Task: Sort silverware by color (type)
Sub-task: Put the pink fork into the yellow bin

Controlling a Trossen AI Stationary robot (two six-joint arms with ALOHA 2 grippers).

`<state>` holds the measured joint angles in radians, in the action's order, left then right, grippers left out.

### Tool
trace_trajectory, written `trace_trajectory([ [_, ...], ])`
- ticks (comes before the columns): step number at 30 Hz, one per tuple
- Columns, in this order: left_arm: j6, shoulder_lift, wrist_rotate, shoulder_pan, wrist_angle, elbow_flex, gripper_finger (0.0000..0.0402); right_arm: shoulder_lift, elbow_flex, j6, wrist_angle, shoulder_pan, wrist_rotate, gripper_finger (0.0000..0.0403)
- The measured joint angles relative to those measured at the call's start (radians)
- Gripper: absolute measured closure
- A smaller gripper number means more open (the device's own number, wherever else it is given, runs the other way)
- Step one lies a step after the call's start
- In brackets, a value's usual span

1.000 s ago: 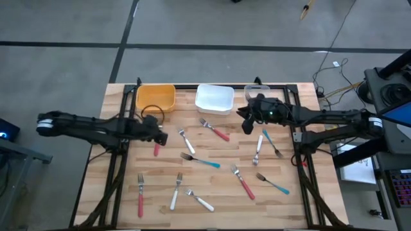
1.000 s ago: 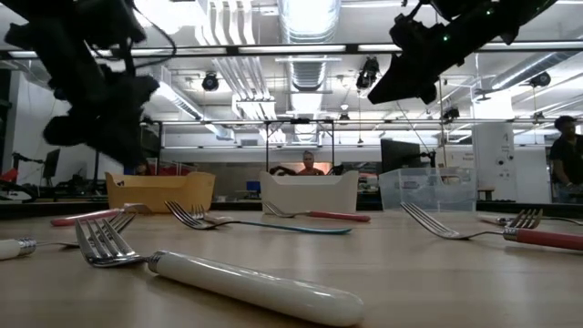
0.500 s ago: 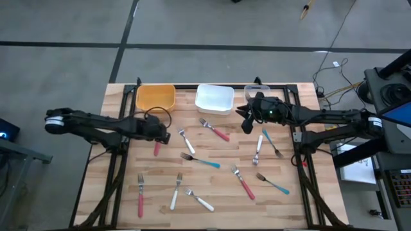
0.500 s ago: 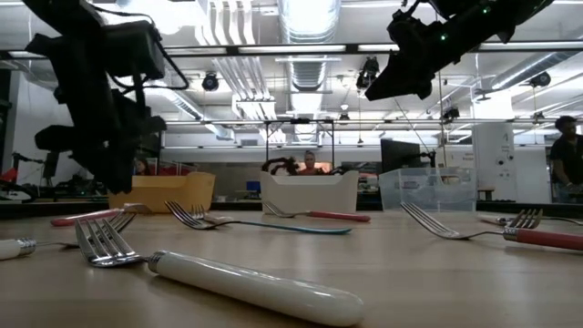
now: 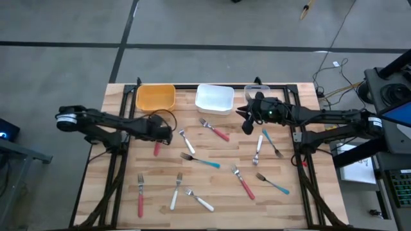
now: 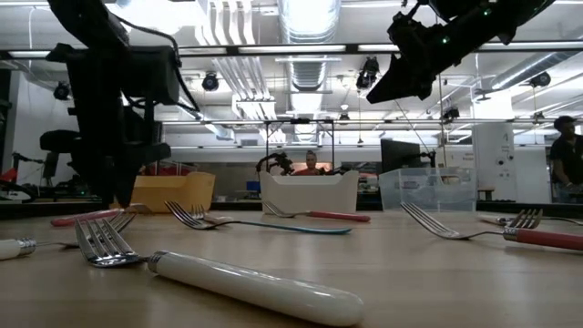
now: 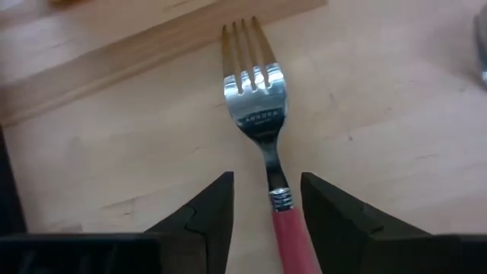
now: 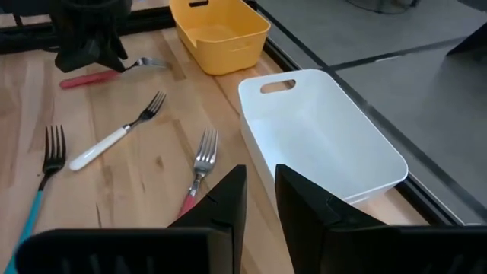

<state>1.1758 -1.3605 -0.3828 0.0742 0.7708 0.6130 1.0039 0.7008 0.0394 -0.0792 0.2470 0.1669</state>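
Left gripper (image 7: 266, 209): fingers apart, astride red-handled fork (image 7: 262, 129) lying on counter (image 7: 365, 91), 6 o'clock of orange bin (image 5: 155, 97).
Right gripper (image 8: 260, 199): fingers nearly together, empty, raised beside white bin (image 8: 319, 144).

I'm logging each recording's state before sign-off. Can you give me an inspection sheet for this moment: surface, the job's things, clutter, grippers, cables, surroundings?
Surface: wooden table, dark frame rails along its sides.
Job's things: forks scattered across the table; red-handled fork lies flat beneath the left gripper; orange bin, white bin and clear bin at the far edge, orange and white look empty.
Clutter: nothing seen.
Grippers: left gripper open, its fingers either side of the red fork's neck; right gripper hangs above the table near the white bin, nothing seen between its fingers.
Cables: loose cables on the floor right of the table.
Surroundings: a person stands at far right.
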Motion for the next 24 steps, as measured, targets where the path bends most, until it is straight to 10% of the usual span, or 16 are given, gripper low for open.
trace_trajectory([
  [10,0.032,-0.118,-0.001,-0.001,-0.023,0.019,0.0267,0.000,-0.008,-0.039,-0.015,0.000,0.000,0.0338],
  [24,0.083,-0.140,0.018,-0.001,-0.030,0.019,0.0383,0.000,-0.024,-0.037,-0.017,0.000,0.000,0.0337],
])
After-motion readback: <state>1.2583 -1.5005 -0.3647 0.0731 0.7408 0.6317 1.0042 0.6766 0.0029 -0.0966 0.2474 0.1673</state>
